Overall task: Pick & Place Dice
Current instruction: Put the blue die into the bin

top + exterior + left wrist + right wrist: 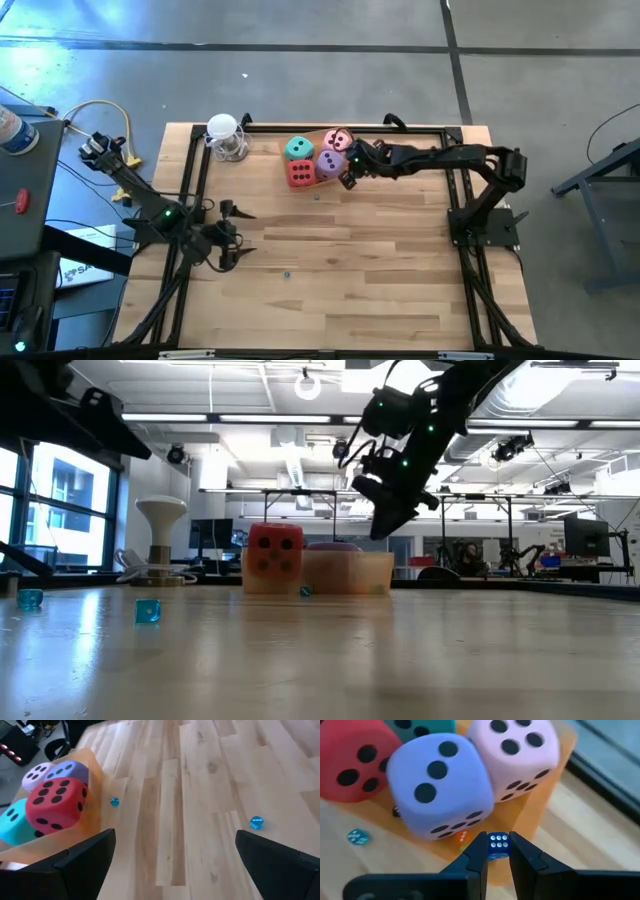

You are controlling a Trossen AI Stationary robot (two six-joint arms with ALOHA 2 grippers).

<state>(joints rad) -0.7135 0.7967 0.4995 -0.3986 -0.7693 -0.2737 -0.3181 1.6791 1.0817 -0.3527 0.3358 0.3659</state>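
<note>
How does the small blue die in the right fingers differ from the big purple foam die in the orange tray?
The small blue die is tiny and glossy; the big purple foam die is far larger and matte. The blue one has white pips, the purple one dark pips. The blue one is pinched in the right gripper; the purple one sits in the orange tray among other dice. Both are cubes.

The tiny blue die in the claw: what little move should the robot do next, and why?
Probably slide a little further over the clear orange tray and then open. The right claw is pinched shut on the tiny blue plastic die, raised above the table at the tray's edge, beside the big purple foam die. The left claw waits open, far off.
</note>
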